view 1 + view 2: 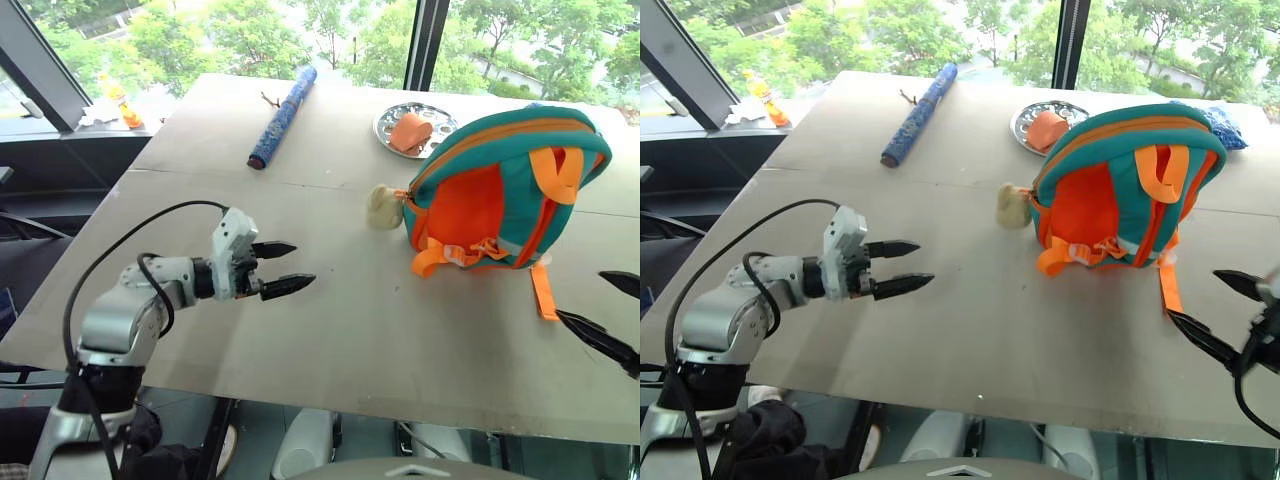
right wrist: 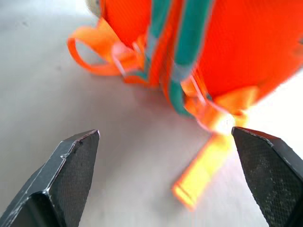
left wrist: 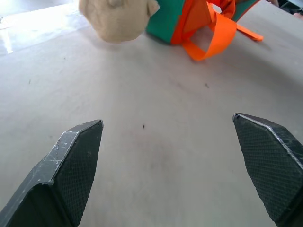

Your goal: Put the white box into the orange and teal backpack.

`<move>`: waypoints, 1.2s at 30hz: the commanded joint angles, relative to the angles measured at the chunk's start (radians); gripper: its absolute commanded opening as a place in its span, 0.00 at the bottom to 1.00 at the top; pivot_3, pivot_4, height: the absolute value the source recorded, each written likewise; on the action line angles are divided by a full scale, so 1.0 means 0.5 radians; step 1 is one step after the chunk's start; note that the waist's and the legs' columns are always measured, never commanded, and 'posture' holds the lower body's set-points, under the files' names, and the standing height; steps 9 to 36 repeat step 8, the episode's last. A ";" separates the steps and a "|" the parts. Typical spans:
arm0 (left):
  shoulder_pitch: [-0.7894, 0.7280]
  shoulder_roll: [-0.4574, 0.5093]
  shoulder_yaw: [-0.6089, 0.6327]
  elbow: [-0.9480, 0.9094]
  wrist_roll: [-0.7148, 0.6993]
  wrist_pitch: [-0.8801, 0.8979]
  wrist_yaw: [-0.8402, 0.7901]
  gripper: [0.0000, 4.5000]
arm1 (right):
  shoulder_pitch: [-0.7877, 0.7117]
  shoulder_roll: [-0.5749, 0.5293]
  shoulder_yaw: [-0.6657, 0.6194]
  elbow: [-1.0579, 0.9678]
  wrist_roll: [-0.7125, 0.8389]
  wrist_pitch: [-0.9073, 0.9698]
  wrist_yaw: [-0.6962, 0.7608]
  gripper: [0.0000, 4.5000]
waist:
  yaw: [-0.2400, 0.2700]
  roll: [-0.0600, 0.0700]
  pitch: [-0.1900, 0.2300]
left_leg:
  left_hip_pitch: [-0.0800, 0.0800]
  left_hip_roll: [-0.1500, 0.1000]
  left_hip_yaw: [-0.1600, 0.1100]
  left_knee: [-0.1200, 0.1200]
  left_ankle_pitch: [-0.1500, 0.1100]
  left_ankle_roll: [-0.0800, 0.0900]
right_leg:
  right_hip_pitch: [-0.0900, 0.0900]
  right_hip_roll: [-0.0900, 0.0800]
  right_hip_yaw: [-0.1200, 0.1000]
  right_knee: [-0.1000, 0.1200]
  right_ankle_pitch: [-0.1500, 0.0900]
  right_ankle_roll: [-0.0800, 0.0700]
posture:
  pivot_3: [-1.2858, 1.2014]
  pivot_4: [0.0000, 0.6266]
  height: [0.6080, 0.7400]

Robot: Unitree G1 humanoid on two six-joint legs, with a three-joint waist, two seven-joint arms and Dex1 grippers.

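Note:
The orange and teal backpack (image 1: 500, 190) stands upright at the right of the table, strap side toward me, with a beige plush charm (image 1: 382, 208) hanging at its left. The white box is out of view. My left gripper (image 1: 302, 264) hovers open over the bare table left of the backpack, empty; in the left wrist view its fingers (image 3: 75, 165) point toward the charm (image 3: 118, 19). My right gripper (image 1: 580, 296) is open and empty at the table's right edge, just below the backpack's loose orange strap (image 2: 203, 165).
A blue patterned roll (image 1: 283, 117) lies at the back of the table. A metal plate (image 1: 440, 115) with an orange item sits behind the backpack, and a blue crinkly bag (image 1: 1223, 127) lies behind it at the right. The table's front edge (image 1: 330, 405) is near.

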State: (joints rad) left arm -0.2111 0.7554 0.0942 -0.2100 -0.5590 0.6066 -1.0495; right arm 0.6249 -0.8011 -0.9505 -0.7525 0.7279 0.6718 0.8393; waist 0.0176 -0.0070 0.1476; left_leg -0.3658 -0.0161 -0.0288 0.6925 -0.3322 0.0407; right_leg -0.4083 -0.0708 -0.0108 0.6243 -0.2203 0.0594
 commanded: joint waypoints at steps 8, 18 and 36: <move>0.304 0.179 0.369 -0.179 -0.203 0.099 -0.051 1.00 | 0.290 0.212 -0.155 0.113 -0.132 -0.282 0.252 0.98 | -0.011 0.000 -0.001 | 0.011 0.003 0.007 -0.008 -0.004 0.007 | 0.001 -0.001 0.005 0.002 -0.004 -0.008 | 0.52 0.24 0.93; 0.304 0.179 0.369 -0.179 -0.203 0.099 -0.051 1.00 | 0.290 0.212 -0.155 0.113 -0.132 -0.282 0.252 0.98 | -0.011 0.000 -0.001 | 0.011 0.003 0.007 -0.008 -0.004 0.007 | 0.001 -0.001 0.005 0.002 -0.004 -0.008 | 0.52 0.24 0.93; 0.304 0.179 0.369 -0.179 -0.203 0.099 -0.051 1.00 | 0.290 0.212 -0.155 0.113 -0.132 -0.282 0.252 0.98 | -0.011 0.000 -0.001 | 0.011 0.003 0.007 -0.008 -0.004 0.007 | 0.001 -0.001 0.005 0.002 -0.004 -0.008 | 0.52 0.24 0.93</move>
